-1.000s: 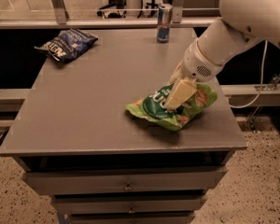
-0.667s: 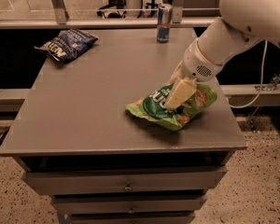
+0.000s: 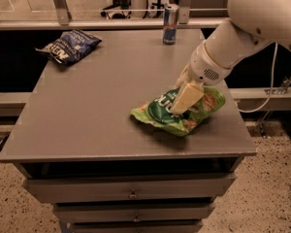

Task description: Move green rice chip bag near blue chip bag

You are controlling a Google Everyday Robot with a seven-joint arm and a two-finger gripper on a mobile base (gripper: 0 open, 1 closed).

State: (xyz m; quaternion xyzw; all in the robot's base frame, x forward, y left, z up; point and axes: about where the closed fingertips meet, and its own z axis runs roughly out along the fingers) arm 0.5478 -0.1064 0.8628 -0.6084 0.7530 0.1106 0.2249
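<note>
Two bags lie well apart on the table (image 3: 106, 110): the green rice chip bag (image 3: 157, 113) near the front right edge, the blue chip bag (image 3: 68, 45) at the far left corner. The gripper (image 3: 185, 98) rests on top of the green bag, but I cannot tell if it is squeezing it.

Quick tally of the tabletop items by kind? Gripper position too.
Snack bags: 2, the green rice chip bag and the blue chip bag
Drink cans: 1, the blue-and-silver can
Total: 3
The gripper sits on the green rice chip bag, at the right side of the table.
</note>
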